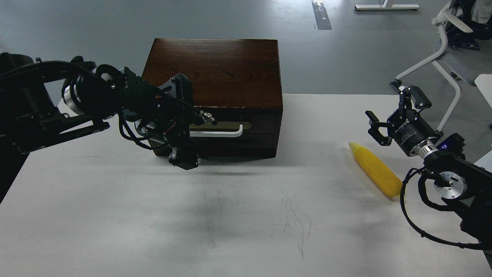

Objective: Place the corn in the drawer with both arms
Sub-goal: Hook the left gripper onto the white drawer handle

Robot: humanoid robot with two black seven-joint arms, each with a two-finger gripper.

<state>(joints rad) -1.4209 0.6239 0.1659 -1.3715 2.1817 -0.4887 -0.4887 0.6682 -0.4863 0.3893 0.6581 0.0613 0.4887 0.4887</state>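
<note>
The corn [374, 169], a bright yellow tapered cob, lies on the white table at the right, its tip pointing to the upper left. The dark wooden box [215, 69] stands at the back of the table. Its drawer [253, 117] is closed, with a white bar handle [219, 134] on a brass plate. My left gripper [184, 125] is open at the left end of the handle, one finger above and one below it. My right gripper [390, 111] is open and empty, just above and behind the corn.
The table [230, 215] has faint scuff marks at its middle. A white chair frame [442, 57] stands on the floor beyond the table's right back corner. Cables loop from the right arm near the corn's thick end.
</note>
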